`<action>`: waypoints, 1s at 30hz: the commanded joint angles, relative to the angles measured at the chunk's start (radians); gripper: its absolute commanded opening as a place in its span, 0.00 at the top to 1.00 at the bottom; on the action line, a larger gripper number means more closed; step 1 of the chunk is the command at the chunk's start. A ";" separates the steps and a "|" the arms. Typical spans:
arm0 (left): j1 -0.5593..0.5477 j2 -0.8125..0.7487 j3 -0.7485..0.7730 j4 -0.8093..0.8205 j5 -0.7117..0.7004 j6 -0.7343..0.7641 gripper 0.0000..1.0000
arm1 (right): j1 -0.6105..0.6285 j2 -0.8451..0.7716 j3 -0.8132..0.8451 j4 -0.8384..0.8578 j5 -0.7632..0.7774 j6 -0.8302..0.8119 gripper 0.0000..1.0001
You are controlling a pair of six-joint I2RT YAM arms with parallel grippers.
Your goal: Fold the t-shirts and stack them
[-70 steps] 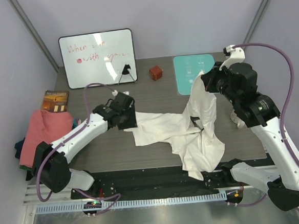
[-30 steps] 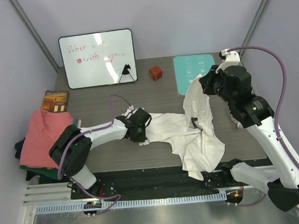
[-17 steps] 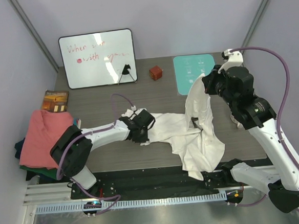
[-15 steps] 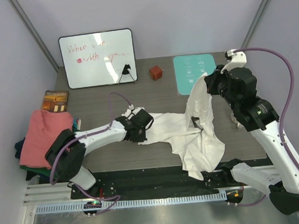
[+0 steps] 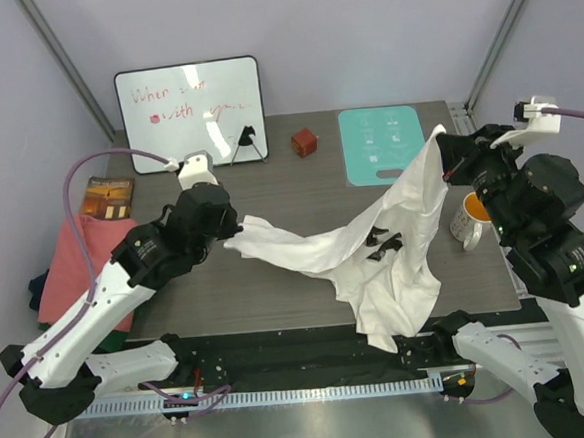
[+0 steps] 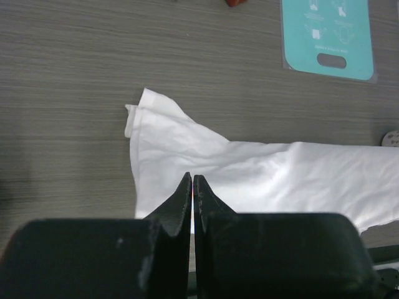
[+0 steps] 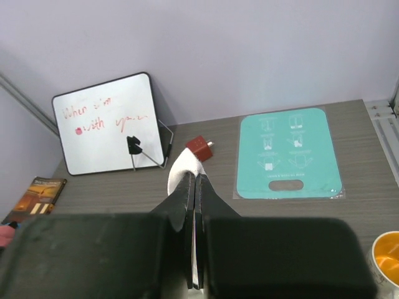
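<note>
The large white t-shirt (image 5: pixel 319 249) hangs stretched between both grippers above the table, its bulk sagging down over the front edge. My left gripper (image 5: pixel 229 229) is shut on its left corner; in the left wrist view the jaws (image 6: pixel 192 179) pinch a sliver of white cloth, with the t-shirt (image 6: pixel 262 171) spread below. My right gripper (image 5: pixel 445 161) holds the other end high at the right, shut on a fold of the t-shirt (image 7: pixel 184 166). A salmon-pink t-shirt (image 5: pixel 79 256) lies on darker ones (image 5: pixel 43 297) at the table's left edge.
At the back stand a whiteboard (image 5: pixel 189 114), a red cube (image 5: pixel 305 141) and a teal mat (image 5: pixel 379 143). A white mug (image 5: pixel 468 219) with an orange inside sits at the right, under the right arm. A book (image 5: pixel 108 197) lies behind the pile.
The left gripper shut on the shirt's left edge and rose back to the left with it. The right gripper moved right and up, stretching the shirt and uncovering the mug.
</note>
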 commanded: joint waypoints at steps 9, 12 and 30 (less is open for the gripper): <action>0.004 -0.094 0.034 -0.117 -0.064 0.006 0.99 | 0.000 -0.127 0.086 0.015 -0.083 -0.006 0.99; 0.003 -0.030 -0.029 -0.113 0.032 -0.018 0.69 | 0.001 -0.110 0.060 -0.011 -0.110 0.014 0.99; -0.220 0.429 -0.339 0.376 0.323 -0.176 0.53 | 0.001 -0.070 -0.180 0.010 -0.129 0.062 0.99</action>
